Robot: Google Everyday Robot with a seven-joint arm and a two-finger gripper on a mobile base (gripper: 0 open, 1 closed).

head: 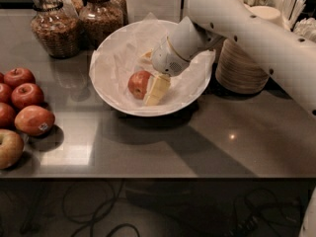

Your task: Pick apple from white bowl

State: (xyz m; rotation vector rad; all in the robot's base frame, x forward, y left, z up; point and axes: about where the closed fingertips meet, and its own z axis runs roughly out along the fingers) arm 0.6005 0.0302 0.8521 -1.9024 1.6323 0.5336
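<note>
The small reddish-orange apple lies in the white bowl, a wide shallow bowl lined with crinkled white paper, at the middle back of the table. My gripper reaches down into the bowl from the right on the white arm. It is open. One pale yellow finger rests against the apple's right side. The other finger shows behind the apple. The apple sits on the paper, not lifted.
Several red apples and a pale yellowish one lie at the table's left edge. Two glass jars stand at the back left. Stacked beige bowls stand right of the white bowl, under the arm.
</note>
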